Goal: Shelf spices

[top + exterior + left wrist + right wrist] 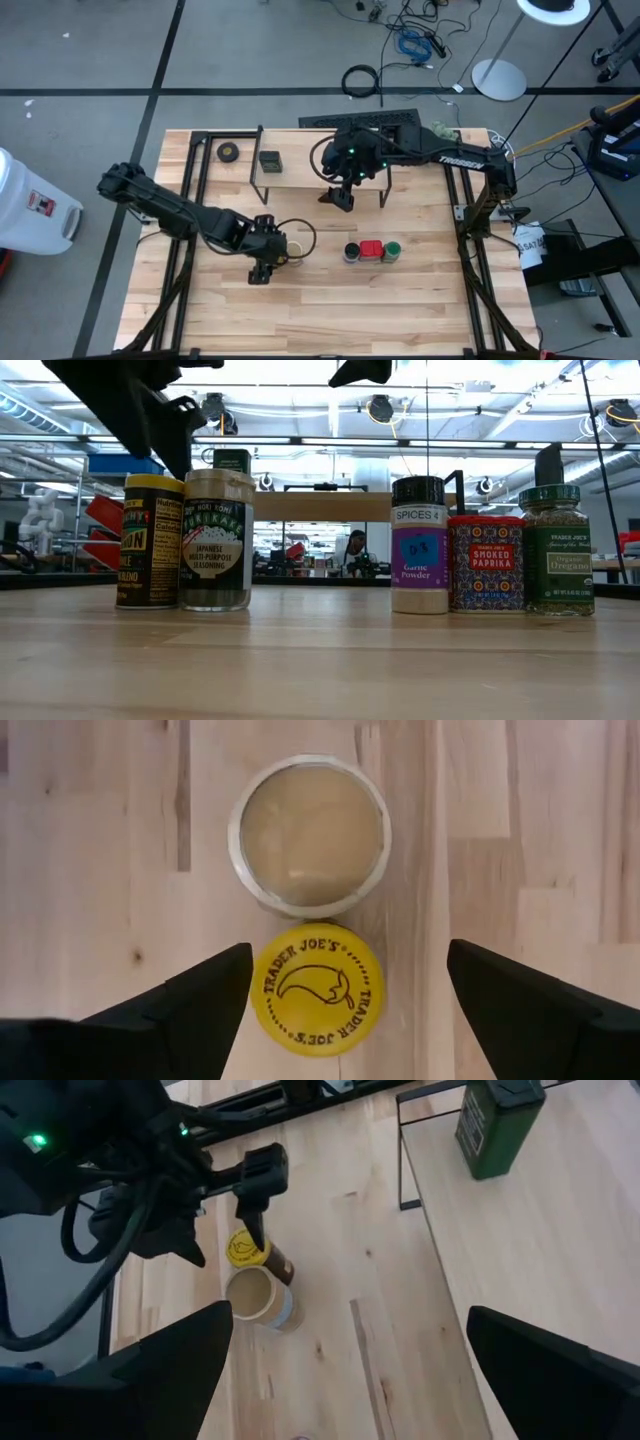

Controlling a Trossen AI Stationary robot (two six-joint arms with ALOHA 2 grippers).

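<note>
Left gripper [345, 995] hangs over the yellow jar [317, 987], jaws wide, empty. Jar on desk [520, 840], touching the tan jar [311, 832]. Light, rigid, slick; grip below lid. Right gripper [342, 197] open by shelf [300, 165].

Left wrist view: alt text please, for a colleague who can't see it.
The open left gripper hangs directly above the yellow-lidded jar, one finger on each side of its lid. The tan-lidded jar stands right beside it on the wooden table.

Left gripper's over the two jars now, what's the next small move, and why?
Probably lower the left gripper straight down: its open fingers straddle the yellow-lidded jar, and the tan-lidded jar stands close beside it, outside the gap.
</note>
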